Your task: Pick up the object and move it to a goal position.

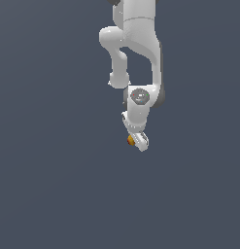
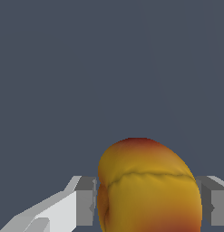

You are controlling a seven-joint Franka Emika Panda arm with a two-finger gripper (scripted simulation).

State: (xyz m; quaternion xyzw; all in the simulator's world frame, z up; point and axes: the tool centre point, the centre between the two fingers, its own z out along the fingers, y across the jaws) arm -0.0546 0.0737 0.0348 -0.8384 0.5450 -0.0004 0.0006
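In the exterior view the white arm (image 1: 141, 58) reaches down from the upper edge, its upper part cut off by the frame. The hand (image 1: 136, 140) is closed around the object (image 1: 130, 140), of which only a small orange-yellow speck shows beside the fingers. The wrist view shows the object (image 2: 147, 186) up close, orange-yellow with red patches and a crease across it, pressed between the two grey fingertips (image 2: 86, 199); its lower part is cut off. Only a plain grey-blue background surrounds them, with no supporting surface discernible.
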